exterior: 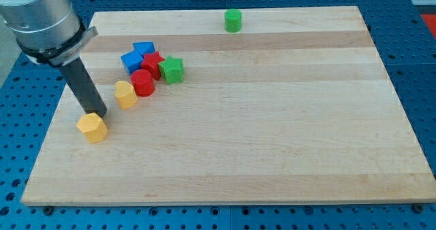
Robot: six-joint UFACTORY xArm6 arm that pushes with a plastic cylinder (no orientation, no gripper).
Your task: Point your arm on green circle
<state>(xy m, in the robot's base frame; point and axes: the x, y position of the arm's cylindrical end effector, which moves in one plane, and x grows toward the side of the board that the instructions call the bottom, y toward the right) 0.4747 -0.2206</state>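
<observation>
The green circle (234, 20), a short green cylinder, stands alone near the view's top edge of the wooden board, right of centre. My tip (99, 113) is far from it, at the view's left, just above a yellow block (91, 127) and left of a second yellow block (125, 94). The dark rod rises up and left from the tip to the grey arm housing (37, 15).
A cluster sits right of the tip: a red cylinder (143, 82), a red star block (152, 62), two blue blocks (137, 55) and a green star block (172, 70). The board's left edge (51, 128) is close to the tip.
</observation>
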